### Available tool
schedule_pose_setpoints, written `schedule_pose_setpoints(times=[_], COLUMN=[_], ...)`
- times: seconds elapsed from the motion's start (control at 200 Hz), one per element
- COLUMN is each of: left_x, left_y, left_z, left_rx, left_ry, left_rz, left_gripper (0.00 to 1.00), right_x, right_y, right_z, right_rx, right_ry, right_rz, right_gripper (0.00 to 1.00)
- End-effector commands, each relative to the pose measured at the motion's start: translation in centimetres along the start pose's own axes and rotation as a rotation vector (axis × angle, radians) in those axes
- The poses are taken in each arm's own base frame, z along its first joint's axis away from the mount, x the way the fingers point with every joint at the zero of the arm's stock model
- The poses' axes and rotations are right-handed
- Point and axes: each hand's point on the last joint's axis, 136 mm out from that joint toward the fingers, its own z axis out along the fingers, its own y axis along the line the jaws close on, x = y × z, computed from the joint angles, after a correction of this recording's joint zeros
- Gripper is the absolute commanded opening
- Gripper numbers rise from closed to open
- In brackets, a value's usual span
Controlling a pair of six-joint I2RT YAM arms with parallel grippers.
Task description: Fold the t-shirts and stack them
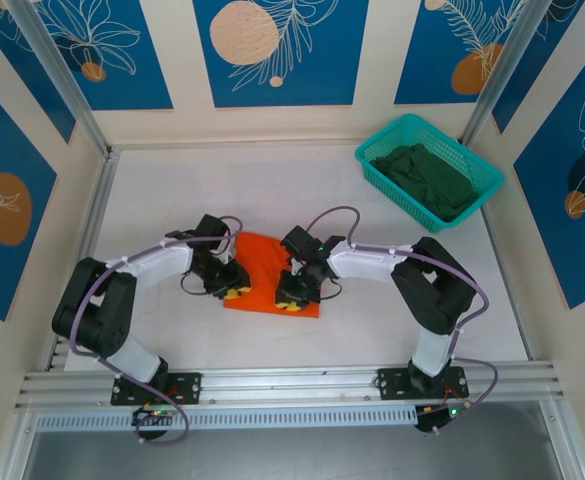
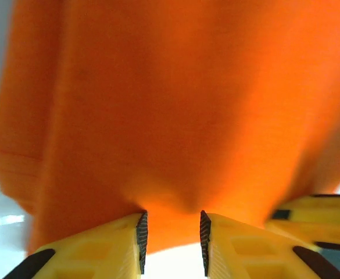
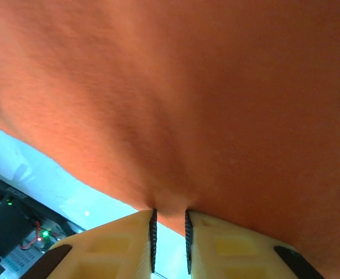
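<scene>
Reaching arms: both bent inward, wrists low over desk (image 1: 172, 200) centre.
Left jaws: clenched on orange t-shirt (image 1: 265, 262), near edge.
Right jaws: pinching same edge.
Green t-shirt (image 1: 427, 178): in basket (image 1: 408, 121), far right.

Robot lab cell, aluminium frame (image 1: 67, 85), patterned panels (image 1: 272, 50)

No text, label or number can be read anywhere
</scene>
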Motion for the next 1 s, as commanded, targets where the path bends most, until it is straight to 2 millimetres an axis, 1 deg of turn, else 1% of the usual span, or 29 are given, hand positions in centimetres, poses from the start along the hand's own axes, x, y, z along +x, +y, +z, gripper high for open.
schedule_pose_setpoints(times=[0.0, 0.035, 0.09, 0.24, 0.375, 0.435, 0.49, 0.565, 0.65, 0.72, 0.78, 0.82, 0.87, 0.94, 0.995], left_x=[1.0, 1.3, 1.6, 2.0, 1.8, 1.6, 1.2, 0.5, -0.8, -2.2, -3.4, -4.3, -5.3, -6.8, -8.1], left_y=[3.7, 4.4, 5.4, 6.3, 6.0, 5.3, 4.2, 2.1, -0.8, -3.4, -5.0, -6.0, -6.7, -7.7, -7.9], left_z=[1.6, 2.0, 2.4, 2.6, 2.3, 1.7, 0.9, -1.0, -3.7, -5.7, -6.7, -7.0, -6.7, -6.1, -5.4], left_rx=[-0.134, -0.156, -0.179, -0.209, -0.212, -0.199, -0.178, -0.142, -0.092, -0.027, 0.004, 0.018, 0.014, 0.018, 0.004], left_ry=[0.024, 0.031, 0.038, 0.041, 0.039, 0.037, 0.025, -0.004, -0.057, -0.096, -0.110, -0.110, -0.099, -0.083, -0.078], left_rz=[-0.001, -0.007, -0.020, -0.031, -0.026, -0.021, -0.010, 0.012, 0.051, 0.072, 0.086, 0.103, 0.118, 0.143, 0.156], left_gripper=[0.31, 0.31, 0.31, 0.30, 0.30, 0.30, 0.32, 0.38, 0.44, 0.46, 0.45, 0.41, 0.36, 0.30, 0.27], right_x=[1.5, 1.7, 1.9, 2.5, 2.5, 2.2, 2.0, 1.5, 0.6, -0.7, -2.3, -3.4, -4.7, -6.5, -7.8], right_y=[-3.8, -4.7, -5.4, -7.2, -8.8, -9.7, -10.0, -9.2, -7.5, -6.3, -5.3, -4.6, -3.6, -2.3, -1.9], right_z=[0.3, 0.3, 0.1, -0.6, -1.4, -1.9, -2.6, -4.2, -6.6, -8.6, -10.1, -10.8, -11.4, -11.5, -11.0], right_rx=[0.093, 0.101, 0.096, 0.066, 0.029, 0.041, 0.034, -0.024, -0.123, -0.182, -0.220, -0.239, -0.254, -0.259, -0.243], right_ry=[0.046, 0.048, 0.042, 0.024, -0.002, -0.009, -0.014, -0.049, -0.113, -0.169, -0.205, -0.218, -0.225, -0.211, -0.190], right_rz=[0.010, 0.012, 0.001, 0.000, 0.052, 0.083, 0.105, 0.116, 0.115, 0.129, 0.146, 0.152, 0.152, 0.150, 0.163], right_gripper=[0.23, 0.23, 0.23, 0.24, 0.24, 0.24, 0.25, 0.25, 0.28, 0.29, 0.29, 0.28, 0.27, 0.25, 0.23])
